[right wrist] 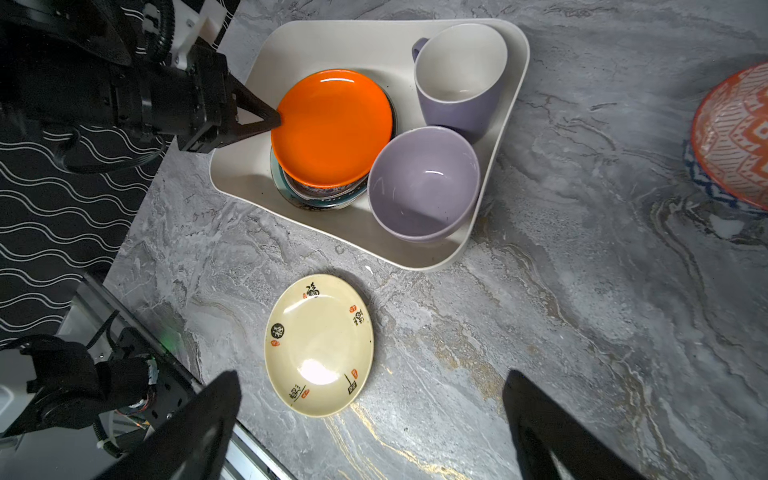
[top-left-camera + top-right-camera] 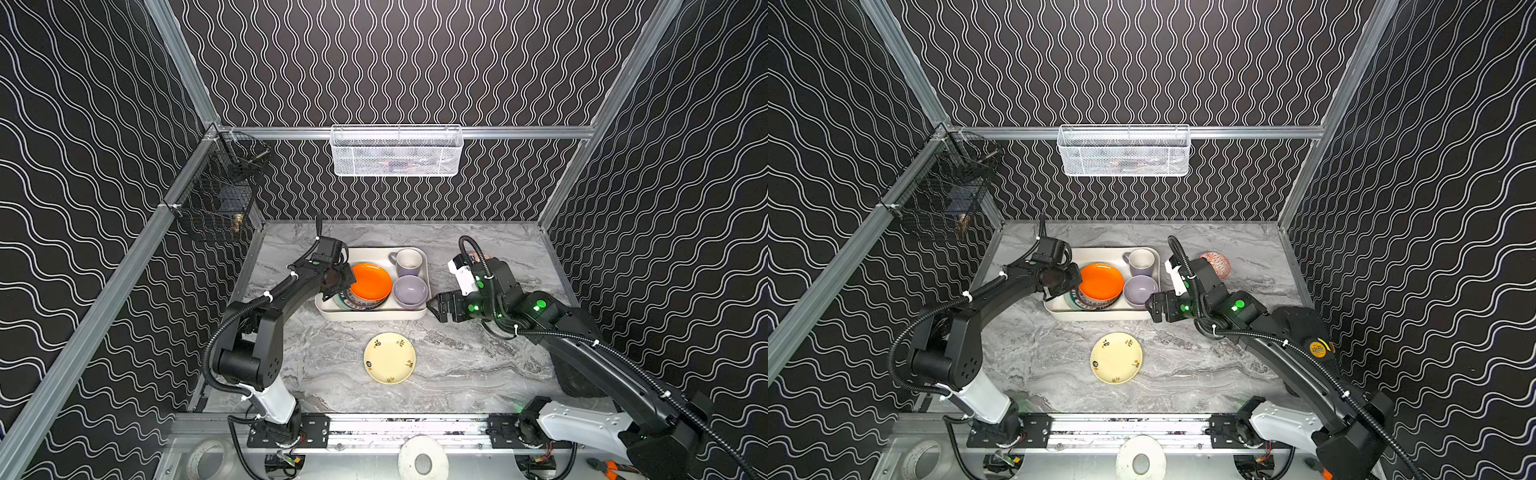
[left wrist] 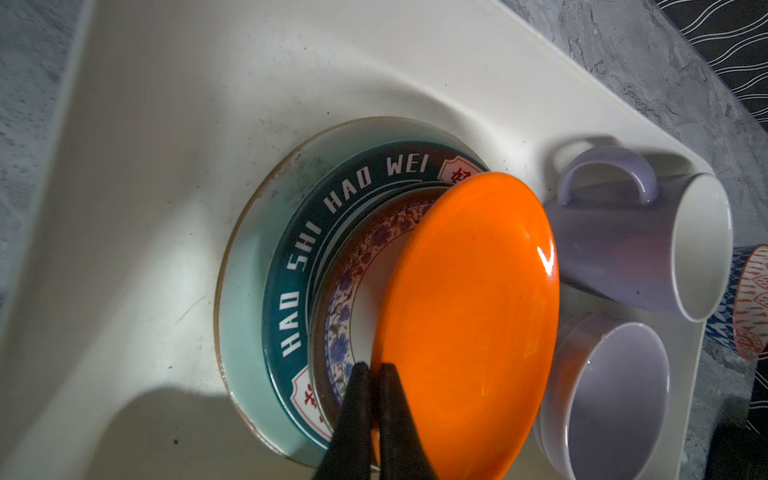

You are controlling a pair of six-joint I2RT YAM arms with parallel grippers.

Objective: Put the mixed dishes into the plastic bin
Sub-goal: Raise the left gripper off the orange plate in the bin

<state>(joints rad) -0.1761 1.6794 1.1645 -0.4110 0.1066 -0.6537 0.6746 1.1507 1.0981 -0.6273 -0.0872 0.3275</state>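
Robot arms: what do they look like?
The left arm and right arm are black with white bottom sections. Ribbed black cables run along both, tied with white clips. Green lights glow on the right one. The left end effector and right end effector have black, pointy fingers.

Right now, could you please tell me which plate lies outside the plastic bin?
The cream plate, alone on the table in front of the plastic bin; the orange plate and those stacked under it are inside.
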